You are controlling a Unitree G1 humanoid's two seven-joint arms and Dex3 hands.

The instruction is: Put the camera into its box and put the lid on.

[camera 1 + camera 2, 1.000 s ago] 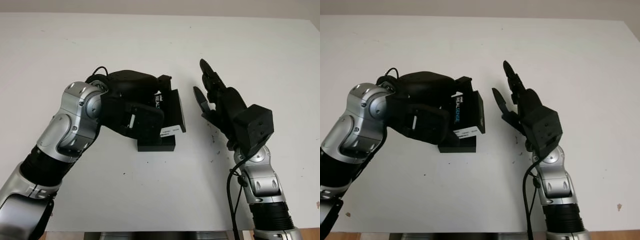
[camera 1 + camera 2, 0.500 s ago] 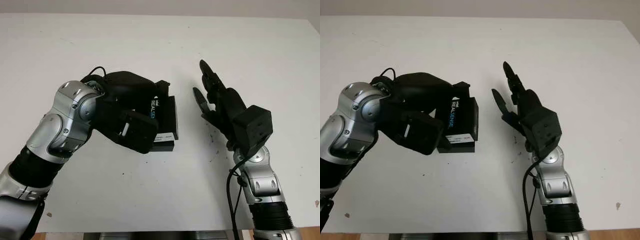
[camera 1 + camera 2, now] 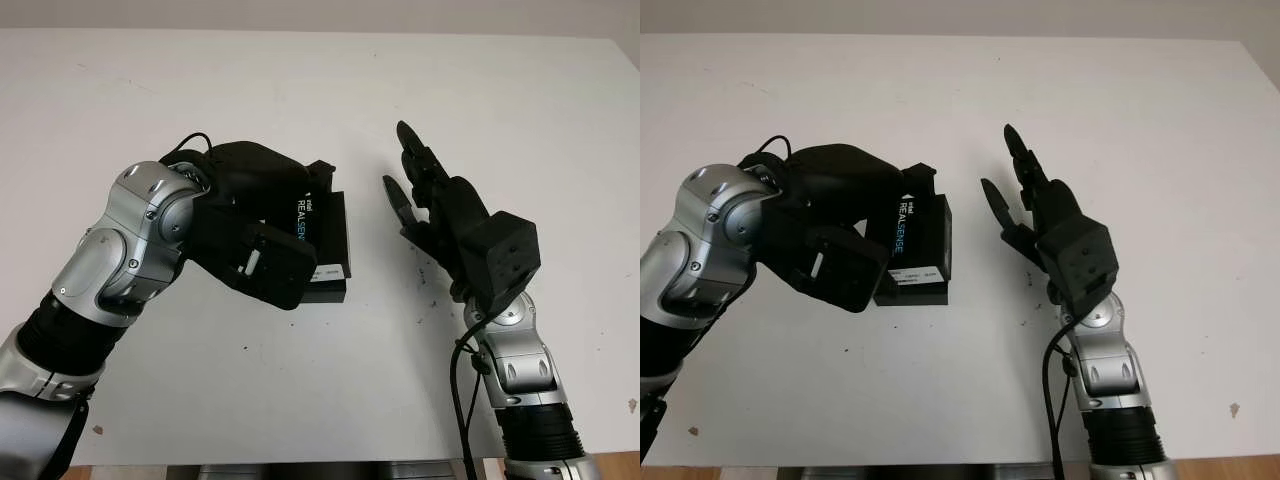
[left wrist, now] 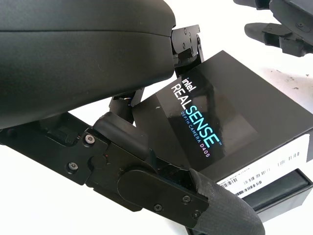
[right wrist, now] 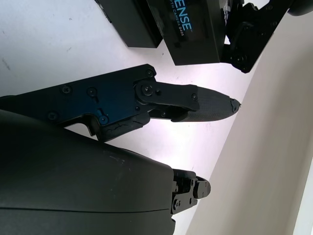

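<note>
Near edge: two arms rising from below, silver metal shells with black ribbed joints
Right hand (image 3: 425, 200): black, hard-shelled, three jointed fingers with textured rubbery tips; open, holding nothing, raised above the tabletop just right of the box, apart from it; black cube-shaped wrist module behind it
Left hand (image 3: 262, 215): black, glossy domed shell, bolted finger links; fingers curled around the lid, one padded fingertip (image 4: 222, 208) under its labelled edge, others behind its far side
Lid (image 3: 325, 235): black cardboard, rectangular, smooth satin face printed "intel REALSENSE Depth Camera D405" in white and teal; white barcode label on one side wall; gripped by the left hand, tilted, sitting over the box base and not squarely seated
Box base (image 3: 330, 291): matte black, flat rectangular tray, on the tabletop under the lid, near edge jutting out below the label; contents hidden, camera's presence inside cannot be told
Tabletop (image 3: 300, 80): white, matte, flat, with small dark specks near the right hand and toward the near right corner
Far side: bare white tabletop running back to a pale wall strip
</note>
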